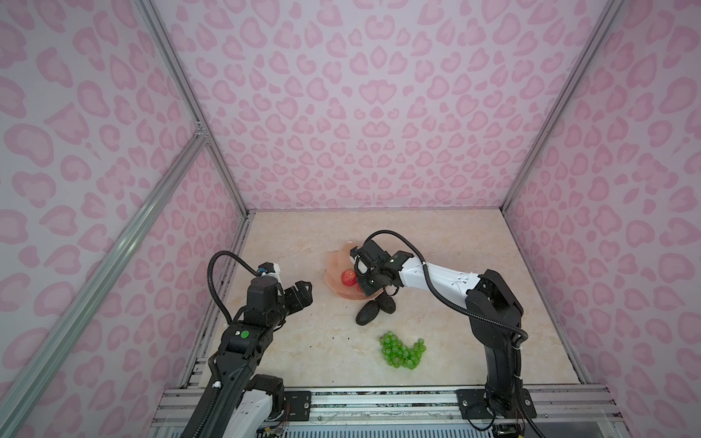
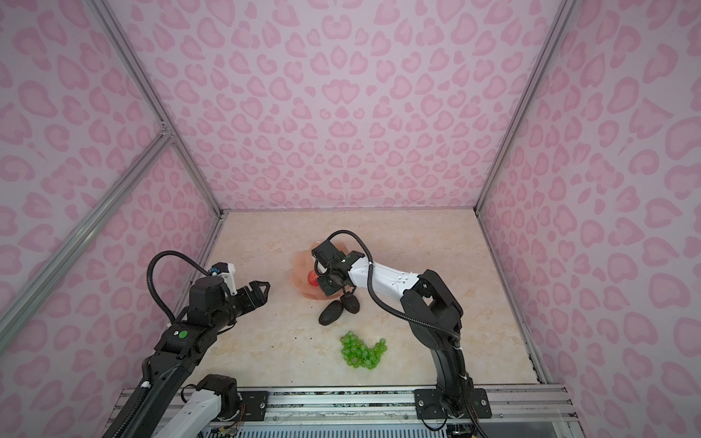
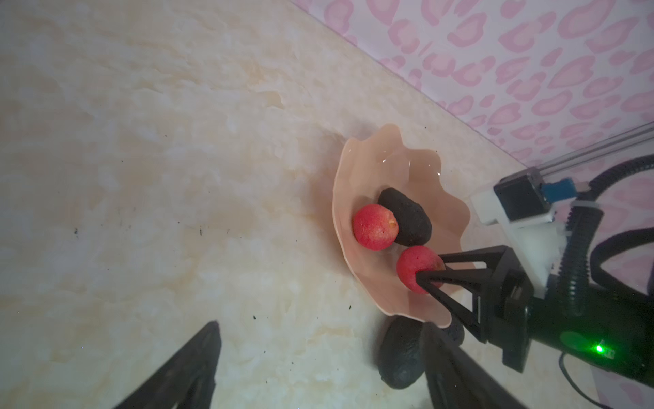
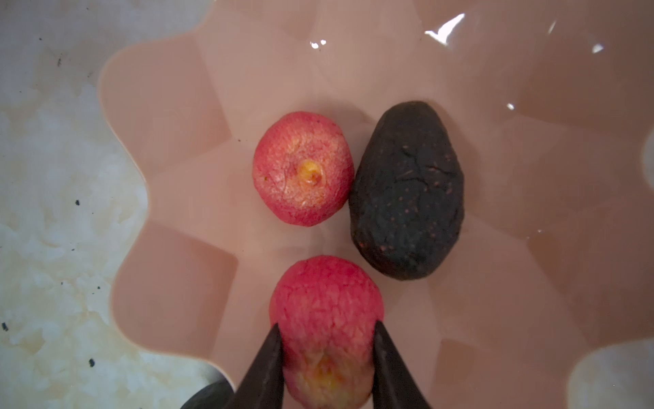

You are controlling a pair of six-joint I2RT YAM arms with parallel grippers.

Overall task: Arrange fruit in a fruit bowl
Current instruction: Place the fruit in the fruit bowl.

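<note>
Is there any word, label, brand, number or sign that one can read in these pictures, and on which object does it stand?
None: no readable text on the bowl, the apples, the avocados, the grapes, the table or the walls.
Arm casings: only tiny marks, too small to read.

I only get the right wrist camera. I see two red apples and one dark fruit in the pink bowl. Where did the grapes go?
Observer: The grapes lie on the table, outside the bowl, nearer the robot's base.
Operator: Are there more dark fruits?
Observer: Yes, two avocados lie on the table, right by the bowl's near rim.
Operator: After this apple, what's the other arm doing?
Observer: The left gripper hangs open and empty over bare table, on the bowl's left.
</note>
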